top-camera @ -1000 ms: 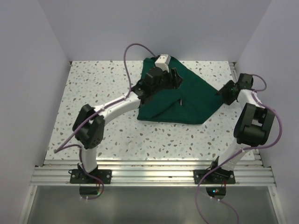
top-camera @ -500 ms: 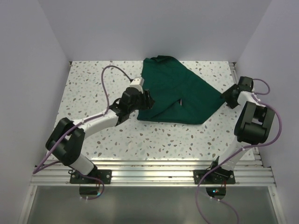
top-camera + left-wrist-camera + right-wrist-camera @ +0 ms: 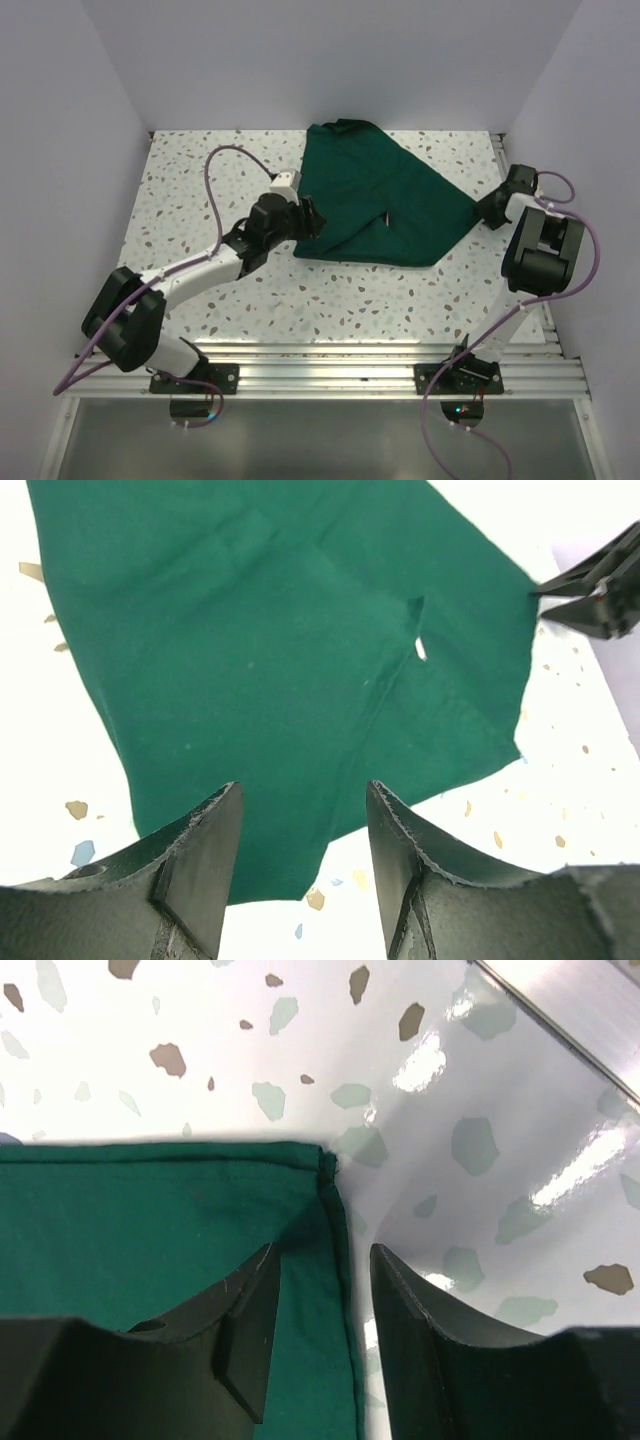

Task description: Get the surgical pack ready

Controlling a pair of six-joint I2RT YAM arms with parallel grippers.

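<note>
The surgical pack shows only as a dark green cloth (image 3: pixel 385 195) folded into a rough triangle at the back middle of the table. No steel tray, instruments or gauze pouches show. My left gripper (image 3: pixel 306 216) is open and empty, raised over the cloth's near-left corner (image 3: pixel 280 660), with its fingers (image 3: pixel 200 870) over that edge. My right gripper (image 3: pixel 489 209) is open at the cloth's right corner (image 3: pixel 180 1230). Its jaws straddle the hemmed edge and are closing on it. It also shows in the left wrist view (image 3: pixel 590 590).
The speckled white tabletop (image 3: pixel 200 190) surrounds the cloth. White walls close in the back and both sides. A metal rail (image 3: pixel 330 365) runs along the near edge. A small notch (image 3: pixel 420 645) shows where the folded layers meet.
My left arm has drawn back from over the cloth's far part to its near-left corner. My right gripper has stayed at the right corner, shifting slightly.
</note>
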